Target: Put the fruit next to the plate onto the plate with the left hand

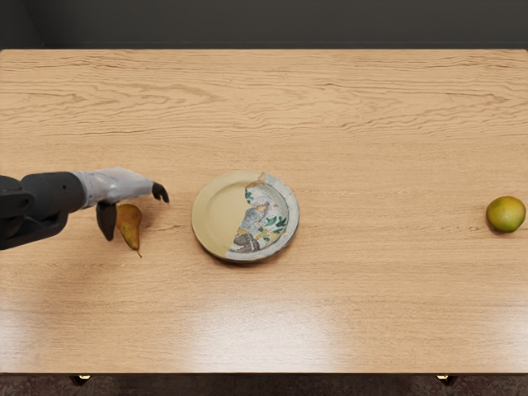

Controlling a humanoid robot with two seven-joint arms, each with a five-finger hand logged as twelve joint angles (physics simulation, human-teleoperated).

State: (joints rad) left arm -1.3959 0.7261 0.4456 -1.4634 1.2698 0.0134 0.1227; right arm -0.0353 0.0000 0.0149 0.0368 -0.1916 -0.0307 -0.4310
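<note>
While the light wooden surface [330,313] lies largely bare to its edges, the brownish-yellow pear [129,224] rests near the left edge, beside the round painted ceramic plate [203,216], partly under the left hand [115,188], spread open and empty.

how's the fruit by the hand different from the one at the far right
Shape: the pear is tapered; the round fruit is a ball. Colour: the pear is brownish yellow, the round fruit yellow-green. Place: the pear lies just left of the plate, by the left hand; the round fruit sits far off near the right edge. Both rest on the table.
</note>
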